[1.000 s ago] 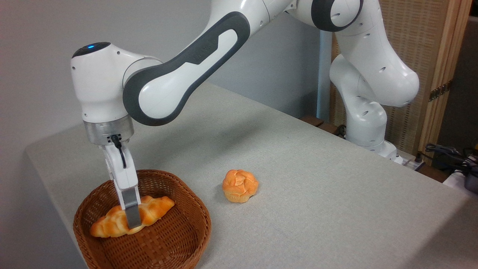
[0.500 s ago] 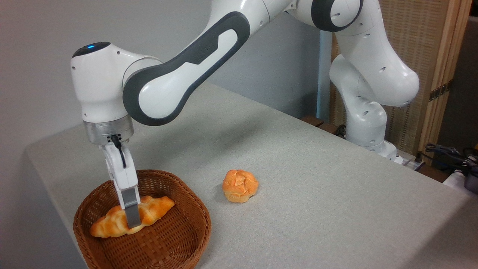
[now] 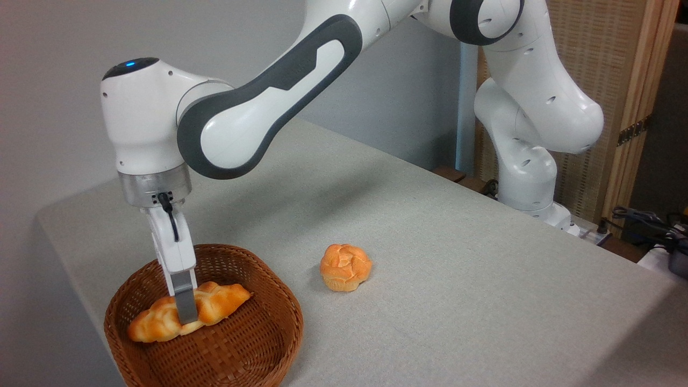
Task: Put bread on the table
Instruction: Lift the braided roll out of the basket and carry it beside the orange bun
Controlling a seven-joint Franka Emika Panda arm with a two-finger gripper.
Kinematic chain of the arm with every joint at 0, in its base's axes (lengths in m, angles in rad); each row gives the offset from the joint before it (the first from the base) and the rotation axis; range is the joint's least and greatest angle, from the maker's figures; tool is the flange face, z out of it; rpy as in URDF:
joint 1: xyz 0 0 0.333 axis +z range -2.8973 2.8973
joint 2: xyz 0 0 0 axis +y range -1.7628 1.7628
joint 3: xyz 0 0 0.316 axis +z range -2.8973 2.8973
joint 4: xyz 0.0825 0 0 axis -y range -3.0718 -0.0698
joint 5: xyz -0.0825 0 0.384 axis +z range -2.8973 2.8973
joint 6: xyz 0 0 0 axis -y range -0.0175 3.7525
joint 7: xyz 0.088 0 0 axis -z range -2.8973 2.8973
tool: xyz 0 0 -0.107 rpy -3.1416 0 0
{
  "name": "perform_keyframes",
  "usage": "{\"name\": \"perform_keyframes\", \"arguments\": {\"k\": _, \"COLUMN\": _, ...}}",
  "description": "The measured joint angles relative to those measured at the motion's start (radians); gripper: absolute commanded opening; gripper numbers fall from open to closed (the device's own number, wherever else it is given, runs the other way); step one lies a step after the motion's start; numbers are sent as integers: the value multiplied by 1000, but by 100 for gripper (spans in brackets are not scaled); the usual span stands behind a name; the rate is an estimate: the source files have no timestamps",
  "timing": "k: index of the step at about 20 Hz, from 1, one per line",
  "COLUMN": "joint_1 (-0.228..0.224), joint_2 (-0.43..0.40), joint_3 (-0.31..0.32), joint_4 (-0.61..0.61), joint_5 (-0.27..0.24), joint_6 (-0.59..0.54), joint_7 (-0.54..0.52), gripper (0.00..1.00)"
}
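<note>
One fixed cam, raised, near table front corner, looking diagonally across toward arm base.

1 long braided golden-orange loaf, 1 small round knotted orange bun, 1 brown woven wicker basket, 1 white robot arm

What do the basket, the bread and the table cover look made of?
Basket: brown woven wicker or rattan, matte, with a visible plaited weave. Bread: golden-orange, smooth and slightly glossy, so possibly a plastic or foam replica; the picture cannot settle it. Table: covered in light grey-beige cloth, matte and finely textured.
</note>
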Motion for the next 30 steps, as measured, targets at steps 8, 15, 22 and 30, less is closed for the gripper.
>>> {"name": "perform_keyframes", "arguments": {"k": 8, "joint_1": 43, "joint_2": -72, "joint_3": 5, "joint_4": 12, "joint_5": -49, "joint_6": -4, "joint_7": -1, "gripper": 28}}
{"name": "perform_keyframes", "arguments": {"k": 15, "joint_1": 76, "joint_2": -199, "joint_3": 32, "joint_4": 13, "joint_5": -126, "joint_6": -166, "joint_7": -1, "gripper": 29}}
{"name": "perform_keyframes", "arguments": {"k": 22, "joint_1": 60, "joint_2": -379, "joint_3": 48, "joint_4": -120, "joint_5": -145, "joint_6": -451, "joint_7": -15, "gripper": 32}}
{"name": "perform_keyframes", "arguments": {"k": 30, "joint_1": -103, "joint_2": -450, "joint_3": 46, "joint_4": -373, "joint_5": -152, "joint_6": -446, "joint_7": -130, "gripper": 49}}
